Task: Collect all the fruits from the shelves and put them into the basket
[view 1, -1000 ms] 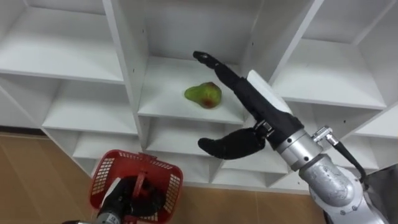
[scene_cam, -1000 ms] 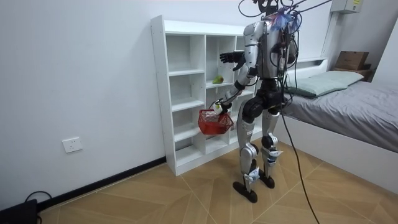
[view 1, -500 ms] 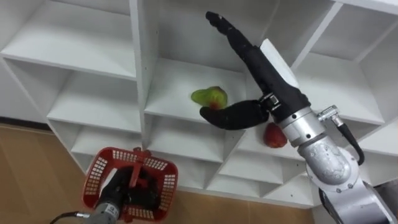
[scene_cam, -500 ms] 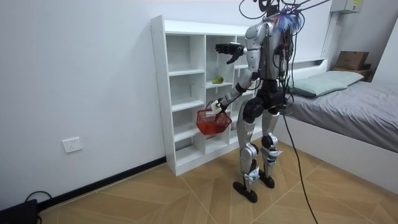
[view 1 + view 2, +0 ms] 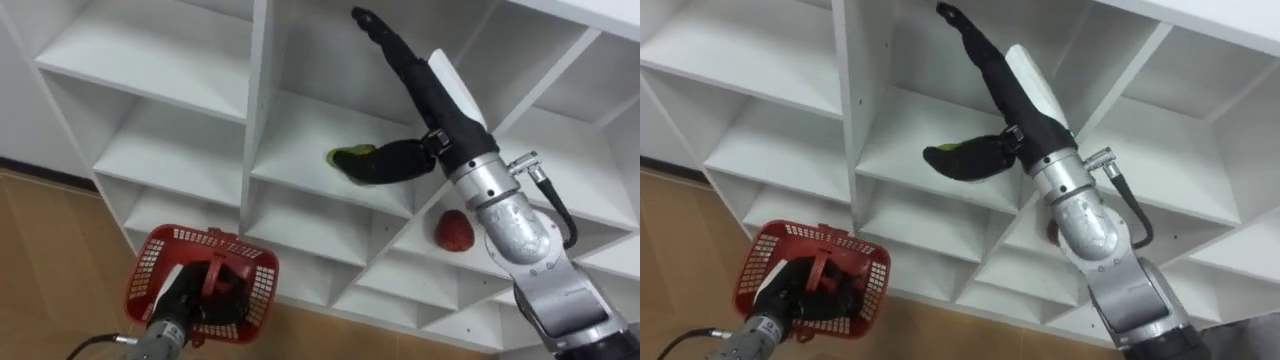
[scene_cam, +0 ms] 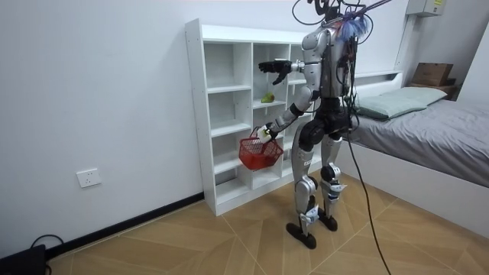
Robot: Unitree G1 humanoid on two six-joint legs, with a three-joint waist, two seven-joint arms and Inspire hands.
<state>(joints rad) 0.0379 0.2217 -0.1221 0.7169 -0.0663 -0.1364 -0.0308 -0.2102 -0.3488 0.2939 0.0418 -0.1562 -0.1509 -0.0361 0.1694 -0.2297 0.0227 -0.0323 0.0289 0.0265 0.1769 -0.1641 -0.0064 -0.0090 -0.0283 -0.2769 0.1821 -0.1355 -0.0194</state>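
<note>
A green pear (image 5: 344, 154) lies on a middle shelf of the white closet (image 5: 300, 190), mostly hidden behind my right thumb. My right hand (image 5: 412, 80) reaches into that compartment, open, its fingers straight and pointing up at the back wall above the pear. A red apple (image 5: 453, 230) sits one shelf lower, to the right. Low on the left, my left hand (image 5: 190, 306) is shut on the handle of a red basket (image 5: 160, 262). In the room view I stand facing the closet (image 6: 221, 114), with the basket (image 6: 258, 153) hanging at hip height.
White dividers (image 5: 256, 100) wall the pear's compartment on both sides. The other compartments hold nothing but the red apple. Wooden floor (image 5: 50, 250) lies below the closet, and a bed (image 6: 428, 137) stands behind me on the room view's right.
My right hand has gone deeper into the compartment and its thumb now covers most of the pear. My right arm has moved up, bringing the red apple into sight. The basket stays in my left hand.
</note>
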